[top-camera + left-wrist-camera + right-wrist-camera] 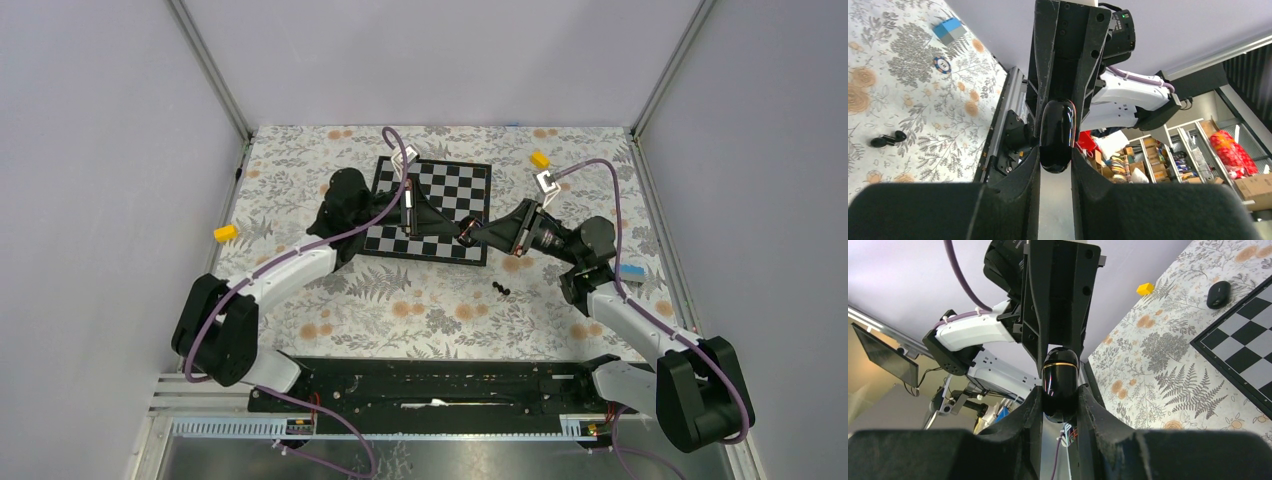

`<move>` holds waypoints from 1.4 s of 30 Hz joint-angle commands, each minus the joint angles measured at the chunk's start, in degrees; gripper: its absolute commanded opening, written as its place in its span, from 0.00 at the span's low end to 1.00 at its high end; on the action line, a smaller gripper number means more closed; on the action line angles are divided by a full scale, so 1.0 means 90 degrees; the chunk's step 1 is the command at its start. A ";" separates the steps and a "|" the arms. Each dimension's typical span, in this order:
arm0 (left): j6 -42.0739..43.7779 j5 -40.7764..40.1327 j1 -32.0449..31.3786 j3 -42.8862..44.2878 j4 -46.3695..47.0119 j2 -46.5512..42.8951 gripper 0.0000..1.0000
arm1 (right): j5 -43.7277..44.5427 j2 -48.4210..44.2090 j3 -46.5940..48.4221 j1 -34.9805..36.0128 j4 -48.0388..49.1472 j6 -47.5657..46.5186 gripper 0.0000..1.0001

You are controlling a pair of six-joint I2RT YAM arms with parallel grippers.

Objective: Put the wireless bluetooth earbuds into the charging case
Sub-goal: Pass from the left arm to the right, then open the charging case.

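Jaws of the left gripper are almost fully closed, pinching 1 end of a glossy black capsule-like body that I take for the case. The right gripper has its jaws a little wider and clamps the other end, so the case hangs between the 2 grippers, off the table. A thin gold line crosses its shell in the right wrist view, probably the seam.

The case looks light, hard and slippery, with rounded sides that could squirt out of a tight pinch. Each gripper should hold 1 half, clear of the seam, and pull gently. The 2 earbuds lie together on the cloth, near the board and well apart from the case. They are tiny and glossy, likely to roll, and need a soft pinch across the body.

Both arms reach forward and bend inward, wrists level, fingers pointing at each other over the board's near right corner.

A matte dark pebble lies on the cloth beside the board; I cannot tell what it is.
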 commanded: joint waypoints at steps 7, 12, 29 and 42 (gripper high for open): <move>-0.1549 0.0516 0.0137 -0.0253 0.2668 0.0141 0.00 | -0.0981 -0.0042 0.0040 0.0025 0.0329 -0.0063 0.00; -0.2255 0.0569 0.0137 -0.0287 0.3599 0.0369 0.01 | -0.1185 -0.0064 0.0067 0.0027 0.0394 -0.0021 0.00; 0.2623 -0.0749 0.0011 0.0916 -0.2945 -0.0443 0.71 | -0.1324 0.0001 0.0159 0.0026 0.0377 0.0041 0.00; 0.2930 -0.0105 -0.0224 0.0777 -0.2816 -0.0473 0.77 | -0.1295 0.0086 0.0215 0.0027 0.0360 0.0067 0.00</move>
